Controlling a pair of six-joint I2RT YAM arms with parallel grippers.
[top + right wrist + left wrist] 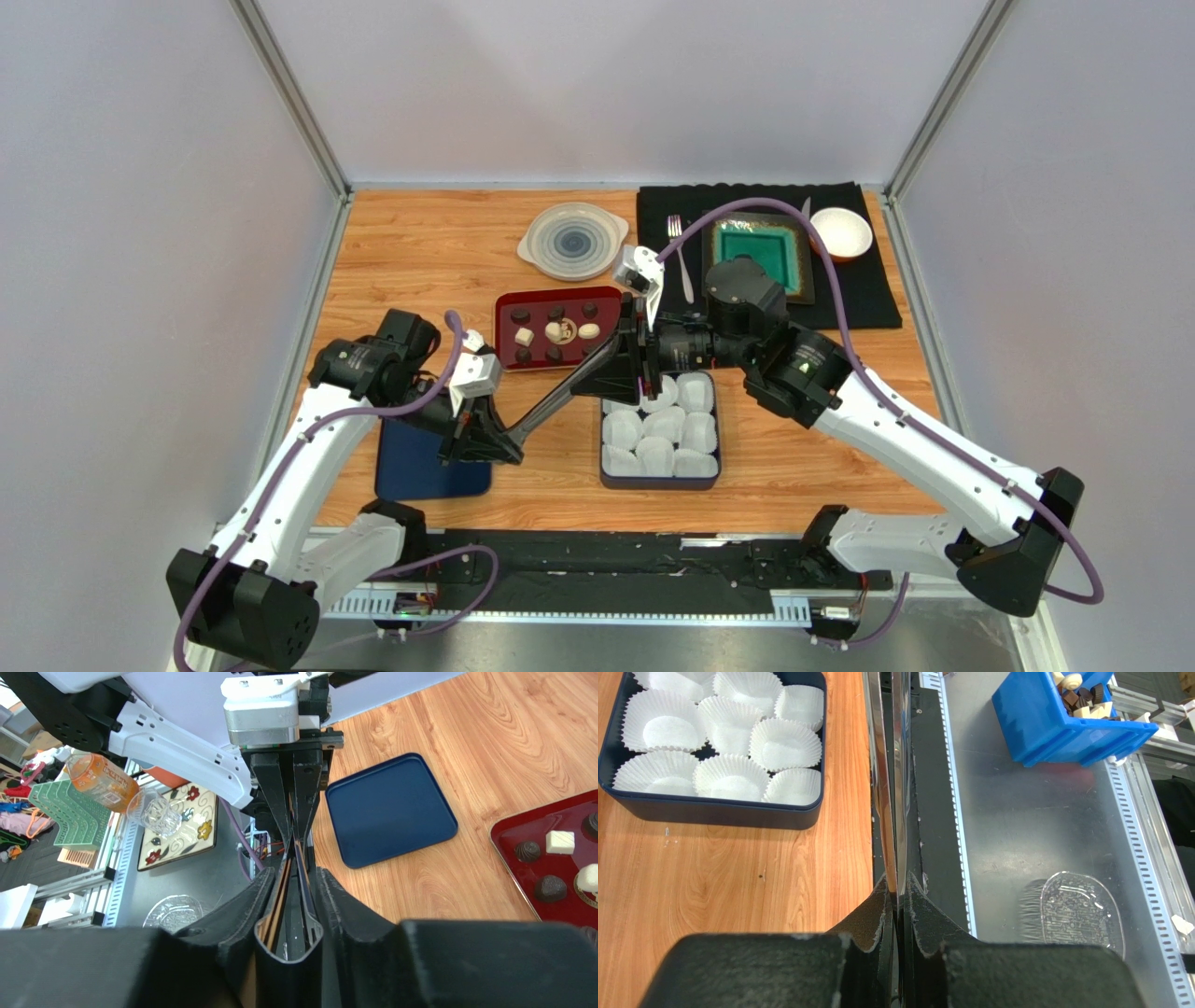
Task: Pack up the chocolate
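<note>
The chocolate lies on a dark red tray: dark rounds and a few pale pieces. Some also show in the right wrist view. Silver metal tongs hang in the air between my two grippers. My left gripper is shut on one end, with the two metal blades pinched between its fingers. My right gripper is shut on the looped end, above the navy box of white paper cups. Neither gripper touches any chocolate.
A navy lid lies flat at the front left, and it also shows in the right wrist view. At the back are a clear lid, a black mat with a fork, a green dish and a white bowl.
</note>
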